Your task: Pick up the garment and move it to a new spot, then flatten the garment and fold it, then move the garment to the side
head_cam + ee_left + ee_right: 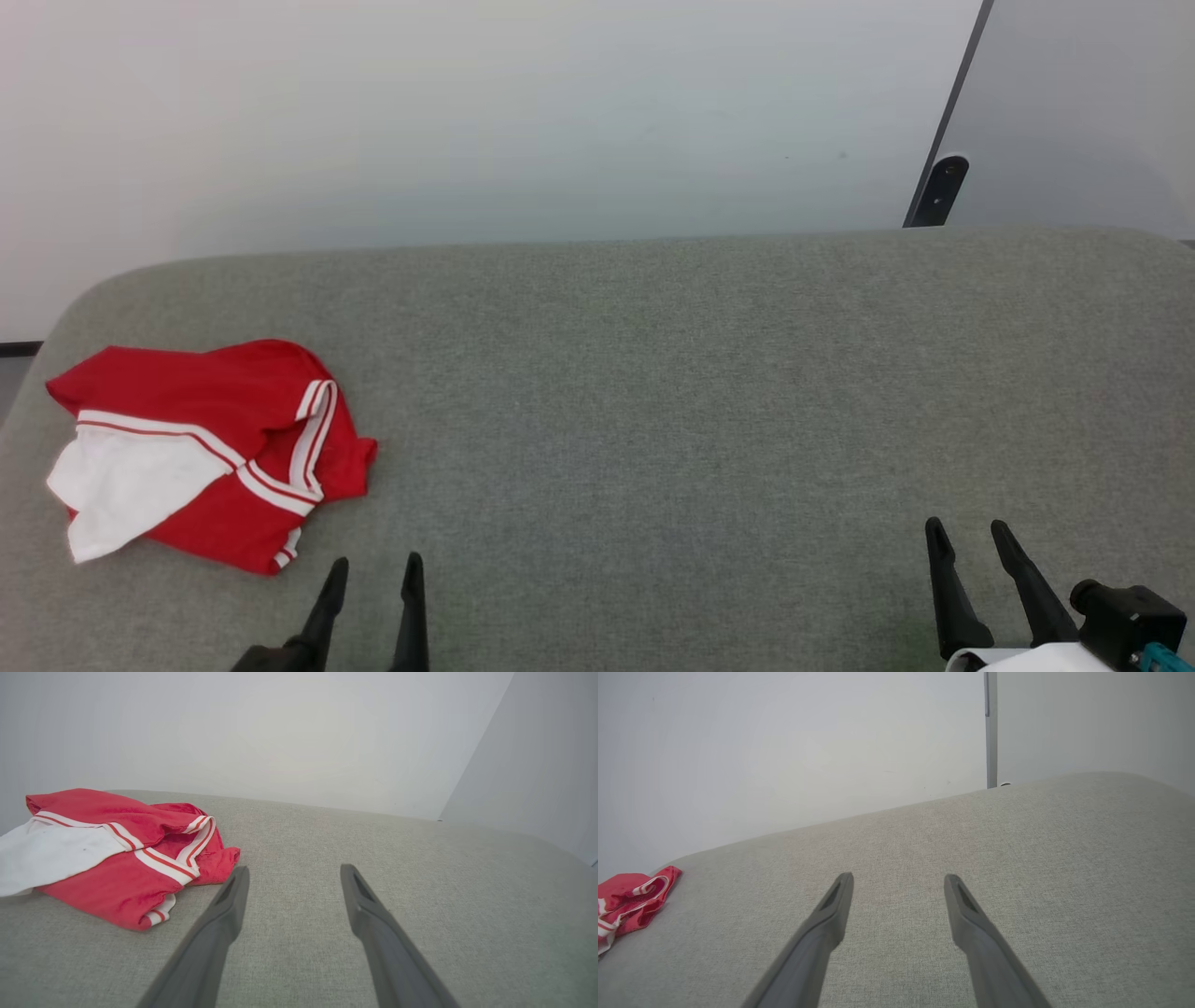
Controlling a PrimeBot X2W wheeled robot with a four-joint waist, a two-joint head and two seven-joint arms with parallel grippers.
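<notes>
Flagging risk: garment point(210, 453) lies crumpled near the left edge of the grey surface point(653, 373); left gripper point(375, 560) and right gripper point(965, 524) both spread wide, empty. A single-layer pinch could drag it off the edge

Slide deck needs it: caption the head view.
Crumpled garment on grey fabric surface; left pincer nearest, right pincer apart, both open.

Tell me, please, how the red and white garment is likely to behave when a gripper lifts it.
The garment lies crumpled in soft folds, so it will probably hang limp from the pinched spot. Its layers overlap, so a pinch may catch several. On the grey surface, a push would likely bunch it rather than slide it.
</notes>
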